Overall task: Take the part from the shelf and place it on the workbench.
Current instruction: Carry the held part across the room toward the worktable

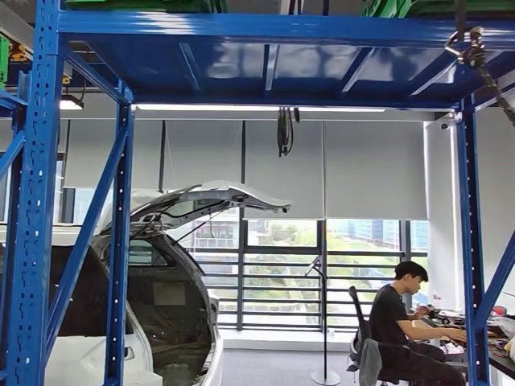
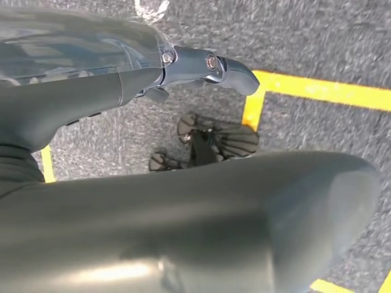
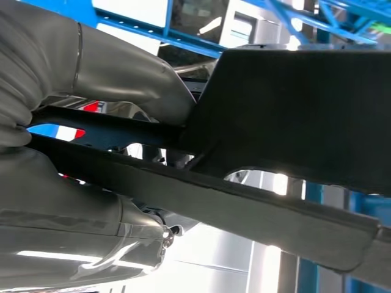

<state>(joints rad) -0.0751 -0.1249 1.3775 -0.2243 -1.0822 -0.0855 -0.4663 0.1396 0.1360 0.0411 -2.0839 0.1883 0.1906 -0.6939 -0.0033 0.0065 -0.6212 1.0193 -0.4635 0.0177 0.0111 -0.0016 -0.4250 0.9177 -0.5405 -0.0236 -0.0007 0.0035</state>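
The black part runs off the right wrist picture at three o'clock and passes behind the thumb of the right hand at nine, so neither its full outline nor the fingers beneath it can be made out. In the left wrist picture the left hand is a blurred grey mass cut off at six and nine o'clock, and whether its fingers are spread or curled cannot be told. In the head view the blue shelf is cut at twelve, the white car at six to nine, and the seated person at five, where the things on the desk are too small to tell.
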